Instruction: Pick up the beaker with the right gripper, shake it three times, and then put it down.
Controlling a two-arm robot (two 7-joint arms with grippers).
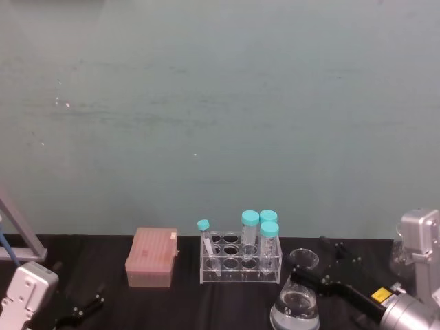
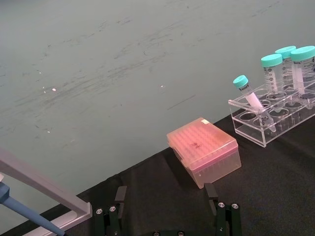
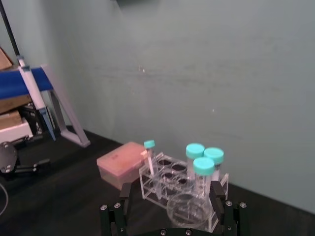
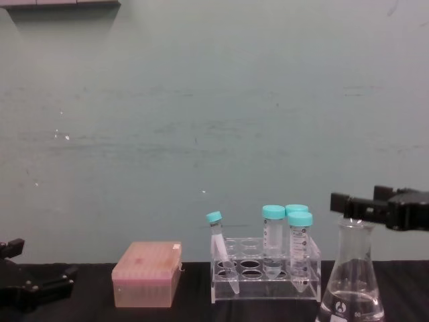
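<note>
The beaker [image 4: 352, 282] is standing on the black tabletop [image 1: 185, 302] at the robot's right, just beside the clear rack [image 4: 255, 285] of teal-capped tubes, with a little clear liquid sitting in its wide base. The right end effector [image 3: 170, 189] is hanging at the top of the neck with its fingers spread wide on either side, not yet pinching the glass. The open mouth is lying nearer one finger than the other.

Closing off-centre like this is likely to shove the beaker sideways or tip it toward the rack. A grip this high, near the flared rim, risks smooth glass sliding loose during shaking. Hard shakes could slosh liquid out of the open mouth or swing the base into the tubes.

The left end effector [image 2: 166, 188] is resting low at the left, fingers wide, near a pink box [image 4: 146, 274].
</note>
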